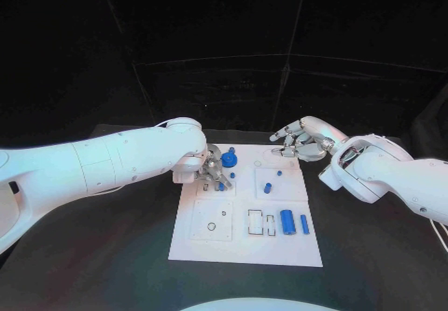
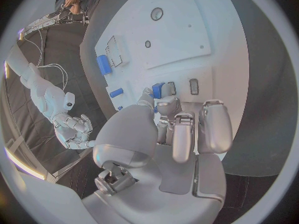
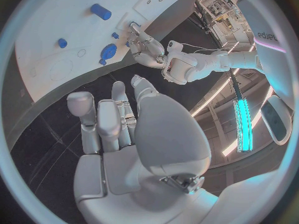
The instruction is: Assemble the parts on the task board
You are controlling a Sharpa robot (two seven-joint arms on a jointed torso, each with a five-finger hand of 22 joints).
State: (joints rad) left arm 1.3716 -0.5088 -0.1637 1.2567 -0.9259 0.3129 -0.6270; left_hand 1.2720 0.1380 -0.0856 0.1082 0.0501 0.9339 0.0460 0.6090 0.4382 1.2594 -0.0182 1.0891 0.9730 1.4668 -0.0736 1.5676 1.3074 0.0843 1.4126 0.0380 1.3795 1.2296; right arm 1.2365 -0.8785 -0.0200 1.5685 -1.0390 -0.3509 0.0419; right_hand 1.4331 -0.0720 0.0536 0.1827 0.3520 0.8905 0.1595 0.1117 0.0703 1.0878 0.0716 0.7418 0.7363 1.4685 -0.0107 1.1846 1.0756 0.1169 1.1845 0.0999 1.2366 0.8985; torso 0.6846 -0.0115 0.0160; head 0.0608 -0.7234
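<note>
Over the task board's (image 1: pixel 245 249) far-left corner, the left robot hand (image 1: pixel 213 171) pinches a small blue part (image 2: pixel 158 90); keep it upright while seating; the right robot hand (image 1: pixel 297 144) hovers with fingers apart, holding nothing.

White task board (image 1: pixel 245 240), scattered blue parts (image 1: pixel 287 221)

left hand (image 1: pixel 211 173): left of centre, fingers curled down, pinching a small blue part (image 2: pixel 158 89) | right hand (image 1: pixel 300 144): far right, fingers loosely apart, holding nothing
</note>
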